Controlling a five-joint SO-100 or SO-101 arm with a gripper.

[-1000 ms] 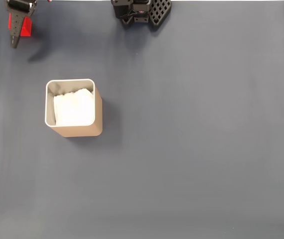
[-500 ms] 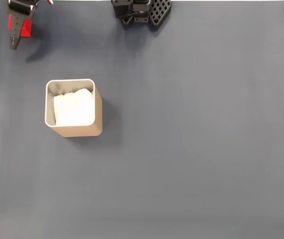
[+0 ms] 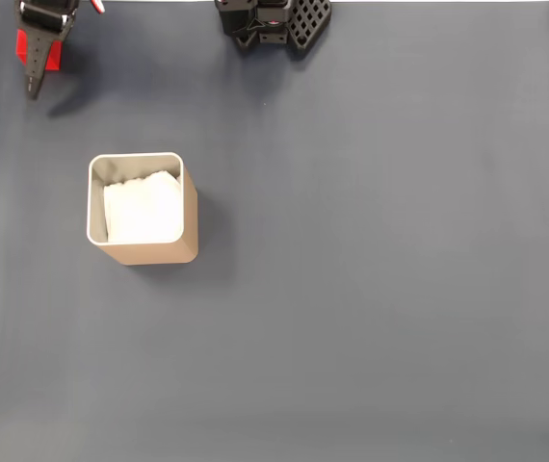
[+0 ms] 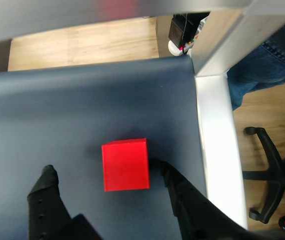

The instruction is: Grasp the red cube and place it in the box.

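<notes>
The red cube point(image 3: 53, 56) lies on the dark mat in the far left corner of the fixed view. My gripper point(image 3: 39, 69) stands over it, its black fingers partly covering the cube. In the wrist view the red cube point(image 4: 125, 165) sits between the jaws of my gripper point(image 4: 104, 170). The right finger point(image 4: 175, 187) touches the cube's side, while the left finger point(image 4: 45, 187) is a gap away, so the gripper is open. The tan box point(image 3: 149, 252), with its pale rim and white lining, stands upright on the mat, well below the cube in the fixed view.
The arm's black base point(image 3: 273, 21) is at the top middle. In the wrist view the mat ends at a metal table edge point(image 4: 217, 150) close beside the cube. Beyond it are a person's jeans leg point(image 4: 267, 55) and a chair base point(image 4: 272, 170).
The gripper has shifted slightly around the cube. The cube stays in the same corner and the box has not moved.
</notes>
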